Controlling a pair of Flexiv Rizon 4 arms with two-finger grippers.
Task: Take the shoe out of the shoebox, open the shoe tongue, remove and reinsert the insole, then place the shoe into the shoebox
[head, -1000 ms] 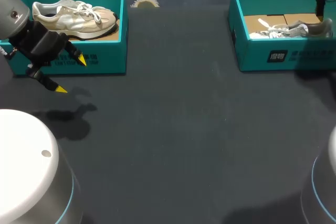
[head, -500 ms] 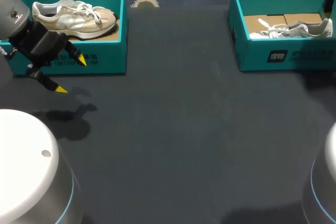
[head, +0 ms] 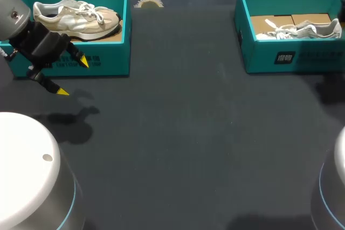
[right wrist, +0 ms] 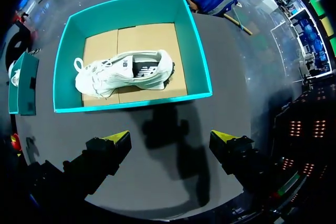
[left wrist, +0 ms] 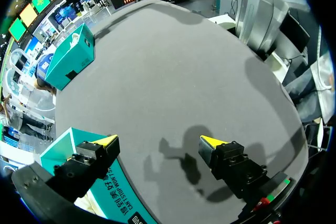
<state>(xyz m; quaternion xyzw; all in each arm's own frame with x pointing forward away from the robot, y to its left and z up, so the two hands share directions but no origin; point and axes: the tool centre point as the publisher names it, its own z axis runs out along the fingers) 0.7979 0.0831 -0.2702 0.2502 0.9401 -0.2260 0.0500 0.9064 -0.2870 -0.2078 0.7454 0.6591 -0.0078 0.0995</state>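
A beige shoe (head: 75, 17) lies in the teal shoebox (head: 108, 60) at the back left. My left gripper (head: 73, 77) hangs open just in front of that box's near wall; in the left wrist view the gripper (left wrist: 159, 141) holds nothing, with the box wall (left wrist: 113, 192) beside one finger. A white and grey shoe (head: 299, 29) sits upright in the second teal shoebox (head: 280, 57) at the back right. In the right wrist view my right gripper (right wrist: 169, 137) is open above the table, short of this box (right wrist: 131, 103), with the shoe (right wrist: 123, 72) ahead of it.
A small beige toothed object (head: 149, 2) lies at the back between the boxes. The dark table (head: 188, 133) stretches wide between and in front of both boxes. My arms' white bases (head: 27, 171) fill the near corners.
My right arm, seen over the right shoebox at the head view's right edge, has drawn back out of that view. The left arm has not moved.
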